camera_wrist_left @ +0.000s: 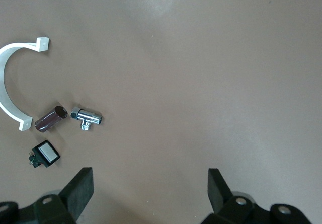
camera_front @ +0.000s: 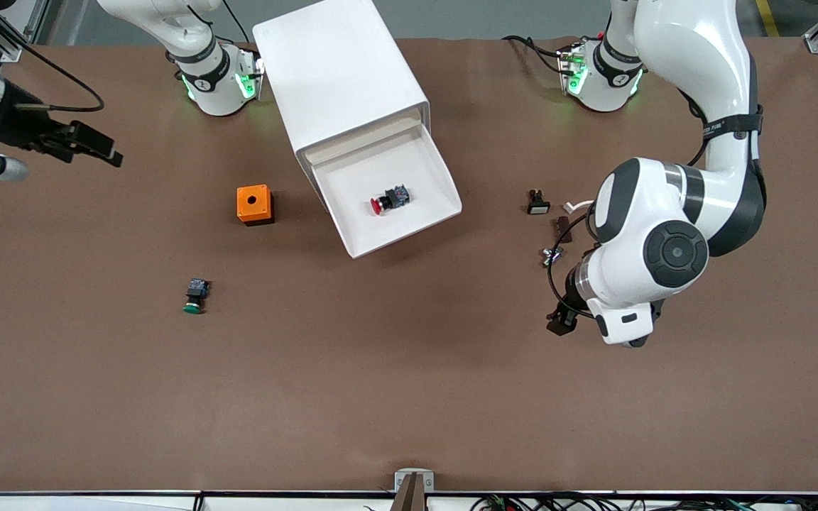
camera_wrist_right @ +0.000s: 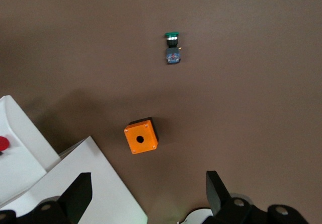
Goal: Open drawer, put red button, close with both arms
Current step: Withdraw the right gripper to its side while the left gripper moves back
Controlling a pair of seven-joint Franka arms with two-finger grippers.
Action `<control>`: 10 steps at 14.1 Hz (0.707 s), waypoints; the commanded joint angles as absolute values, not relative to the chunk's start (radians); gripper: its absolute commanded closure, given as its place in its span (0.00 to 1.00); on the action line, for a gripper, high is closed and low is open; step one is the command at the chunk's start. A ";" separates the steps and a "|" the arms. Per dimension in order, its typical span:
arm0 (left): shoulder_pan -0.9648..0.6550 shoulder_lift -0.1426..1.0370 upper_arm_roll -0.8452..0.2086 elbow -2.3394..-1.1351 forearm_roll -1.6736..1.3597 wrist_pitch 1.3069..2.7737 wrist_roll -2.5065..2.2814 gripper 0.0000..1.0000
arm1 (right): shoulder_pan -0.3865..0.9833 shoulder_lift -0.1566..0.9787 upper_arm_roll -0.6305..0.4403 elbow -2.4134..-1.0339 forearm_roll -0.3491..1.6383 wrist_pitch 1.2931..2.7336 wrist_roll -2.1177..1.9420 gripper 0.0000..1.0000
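Note:
The red button (camera_front: pixel 388 199) lies on its side in the open drawer (camera_front: pixel 429 160) of the white cabinet (camera_front: pixel 338 71); only a sliver of the button's cap (camera_wrist_right: pixel 2 143) shows in the right wrist view. My left gripper (camera_front: pixel 564 321) is open and empty over bare table toward the left arm's end; its fingers (camera_wrist_left: pixel 79 188) stand wide apart around nothing. My right gripper (camera_front: pixel 109 154) is open and empty, raised over the table at the right arm's end, apart from the cabinet (camera_wrist_right: pixel 100 183).
An orange box (camera_front: pixel 254 204) with a hole on top stands beside the drawer. A green-capped button (camera_front: pixel 196 294) lies nearer the front camera. Near the left gripper lie a white-capped switch (camera_front: pixel 538 204), a brown cylinder (camera_front: pixel 562 228), a chrome fitting (camera_front: pixel 549 255) and a white clip (camera_front: pixel 579 206).

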State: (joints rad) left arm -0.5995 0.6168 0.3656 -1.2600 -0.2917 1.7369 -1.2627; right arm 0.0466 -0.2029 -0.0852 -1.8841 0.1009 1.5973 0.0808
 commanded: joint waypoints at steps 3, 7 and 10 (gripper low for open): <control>-0.600 0.594 0.360 -1.278 -0.272 1.726 -1.263 0.00 | -0.014 -0.200 -0.063 -1.843 0.028 1.638 -0.041 0.00; -0.592 0.597 0.360 -1.278 -0.273 1.727 -1.252 0.00 | -0.011 -0.180 -0.061 -1.792 0.014 1.634 -0.035 0.00; -0.586 0.612 0.362 -1.275 -0.268 1.746 -1.240 0.00 | -0.012 -0.154 -0.060 -1.741 0.009 1.623 -0.031 0.00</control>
State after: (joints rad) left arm -0.5936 0.6171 0.3658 -1.2630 -0.2916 1.7356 -1.2570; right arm 0.0055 -0.1916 -0.0755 -1.8018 0.0308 1.6439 -0.0281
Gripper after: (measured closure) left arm 0.000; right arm 0.000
